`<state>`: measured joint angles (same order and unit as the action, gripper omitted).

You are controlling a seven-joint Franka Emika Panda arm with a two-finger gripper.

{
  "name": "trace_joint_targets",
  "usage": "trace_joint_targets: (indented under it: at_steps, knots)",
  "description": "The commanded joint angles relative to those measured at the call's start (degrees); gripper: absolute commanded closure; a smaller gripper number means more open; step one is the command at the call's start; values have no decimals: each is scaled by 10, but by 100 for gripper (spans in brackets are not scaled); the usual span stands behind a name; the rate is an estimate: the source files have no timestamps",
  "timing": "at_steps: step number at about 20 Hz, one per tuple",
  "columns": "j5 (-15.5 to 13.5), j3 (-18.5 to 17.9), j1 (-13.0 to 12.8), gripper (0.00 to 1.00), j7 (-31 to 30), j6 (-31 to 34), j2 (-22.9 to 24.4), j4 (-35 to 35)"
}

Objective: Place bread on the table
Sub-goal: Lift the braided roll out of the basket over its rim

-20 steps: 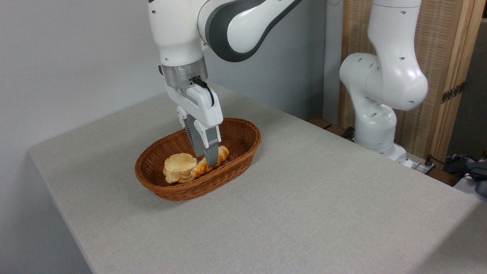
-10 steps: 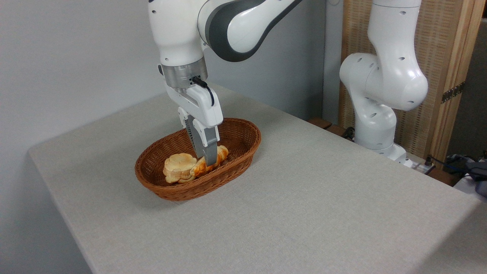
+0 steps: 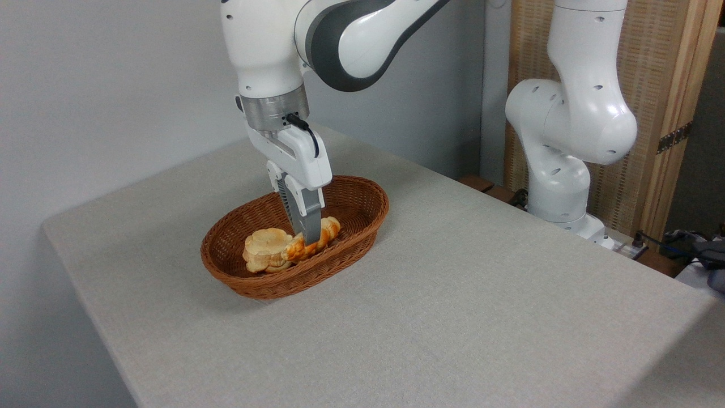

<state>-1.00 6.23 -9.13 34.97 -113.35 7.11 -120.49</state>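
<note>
Two baked pieces in one wicker basket (image 3: 362,195): braided golden bread (image 3: 325,231) toward the right, pale round bun (image 3: 262,247) pressed against its left end. End effector (image 3: 307,241) reaching straight down from above, fingers closed narrow around the middle of the bread, apparently pinching it. Bread at basket level, barely raised if raised at all. Nothing on the bare counter (image 3: 453,306) to the right and in front.

Likely troubles from here, judged only from this view:
- Thin grip on a bumpy, rounded crust; possible slip or pivot between the fingers during lifting, with the loaf dropping back in.
- Bun in contact with the loaf; possibly dragged or tipped out along with it.
- High basket wall close on the near side; a sideways move before enough height risks catching the rim and shoving the light basket across the counter.
- Too hard a squeeze on something soft; possible crushing or tearing.
</note>
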Motion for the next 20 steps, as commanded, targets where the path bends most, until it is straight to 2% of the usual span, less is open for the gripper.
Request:
trace_joint_targets:
  at_steps: [1,10,14,16,18,20]
  knots:
    - [9,-3,-5,94,-3,-2,11,-7]
    - [1,-3,-6,93,-8,1,26,-3]
    - [-19,-6,-6,93,-9,2,39,3]
    - [-23,-11,-5,93,-9,6,44,13]
    - [-24,-19,-4,92,-5,36,45,35]
    - [-24,-46,-4,90,-3,64,46,60]
